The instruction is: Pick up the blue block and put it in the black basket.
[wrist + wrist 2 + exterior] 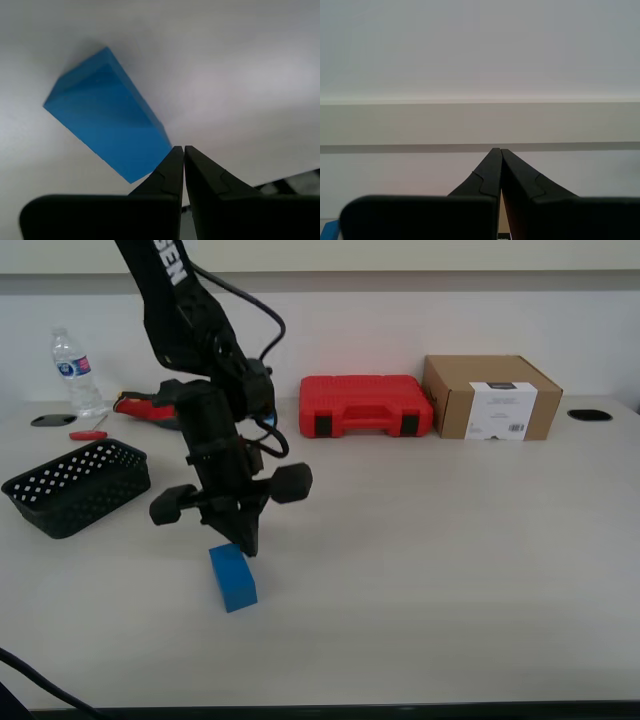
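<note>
The blue block [232,577] lies on the pale table, toward the exterior view's left of centre. My first gripper [247,542] hangs just above its far end, tips pointing down. In the first wrist view the blue block [107,115] lies just beyond the tips of my first gripper [181,148], whose fingers [167,172] are pressed together with nothing between them. The black basket [78,486] stands at the exterior view's left edge of the table. My second gripper [497,150] is shut and faces a bare wall; it does not show in the exterior view.
A red plastic case [365,405] and a cardboard box [490,396] stand along the back of the table. A water bottle [75,370], a red tool [148,407] and a small red item [88,435] lie at the back toward the exterior view's left.
</note>
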### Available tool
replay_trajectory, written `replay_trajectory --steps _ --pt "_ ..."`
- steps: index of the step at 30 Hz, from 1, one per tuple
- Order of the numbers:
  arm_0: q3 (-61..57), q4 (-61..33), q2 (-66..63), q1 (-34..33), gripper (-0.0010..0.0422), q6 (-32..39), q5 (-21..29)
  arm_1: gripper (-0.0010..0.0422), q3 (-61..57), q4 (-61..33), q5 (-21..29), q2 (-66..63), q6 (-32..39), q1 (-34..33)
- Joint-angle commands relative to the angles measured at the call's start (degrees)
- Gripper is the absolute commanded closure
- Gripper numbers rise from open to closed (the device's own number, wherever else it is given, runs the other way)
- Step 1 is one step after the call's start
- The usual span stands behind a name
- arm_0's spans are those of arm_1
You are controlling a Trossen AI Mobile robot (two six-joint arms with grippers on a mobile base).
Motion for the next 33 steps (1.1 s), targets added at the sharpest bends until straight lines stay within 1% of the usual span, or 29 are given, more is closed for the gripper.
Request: replay_trajectory --steps 1,8,12,14,15,17,19,21,24,27,29,30,31,33 --pt "0.07 0.20 0.00 0.04 0.0413 0.00 -0.09 0.0413 1.40 -5.95 0.37 1.92 6.25 -0.04" --pt "0.07 0.15 0.02 0.04 0.0413 0.00 -0.09 0.0412 1.42 -9.05 1.11 -2.12 9.46 0.04" --pt "0.07 0.17 0.00 0.04 0.0413 0.00 -0.09 0.0412 1.38 -11.19 0.48 -2.21 12.50 0.11" --pt "0.07 0.15 0.00 0.04 0.0413 0.00 -0.09 0.0412 1.49 -11.10 -1.20 -2.21 13.18 0.13" --pt "0.07 0.15 0.00 0.04 0.0413 0.00 -0.09 0.0411 1.51 -11.13 -1.14 -2.21 13.22 0.17" --pt "0.07 0.15 0.00 0.04 0.0413 0.00 -0.09 0.0399 1.55 -11.19 -1.16 -2.21 13.27 0.22" --pt "0.07 0.15 0.00 0.04 0.0413 0.00 -0.09 0.0365 1.55 -11.98 -0.70 -2.21 13.29 0.31" --pt "0.07 0.15 0.00 0.04 0.0413 0.00 -0.09 0.0317 1.53 -12.70 -0.81 -2.21 13.49 0.37" --pt "0.07 0.17 0.00 0.04 0.0413 0.00 -0.09 0.0209 1.68 -10.45 -1.44 -2.21 11.28 0.42" --pt "0.07 0.17 0.00 0.04 0.0413 0.00 -0.09 0.0085 1.92 -4.22 -4.42 -1.51 4.17 0.50" --pt "0.07 0.13 0.00 0.04 0.0413 0.00 -0.09 0.0023 4.33 -3.67 -6.43 1.14 2.23 0.55" --pt "0.07 0.13 0.00 0.04 0.0413 0.00 -0.09 0.0008 5.97 -4.92 -7.93 2.97 2.23 0.55" --pt "0.07 0.15 0.00 0.04 0.0413 0.00 -0.09 0.0012 7.89 -6.69 -9.81 5.09 2.25 0.55" --pt "0.07 0.15 0.00 0.02 0.0413 0.00 -0.09 0.0039 12.09 -10.64 -11.30 9.09 3.04 0.57"
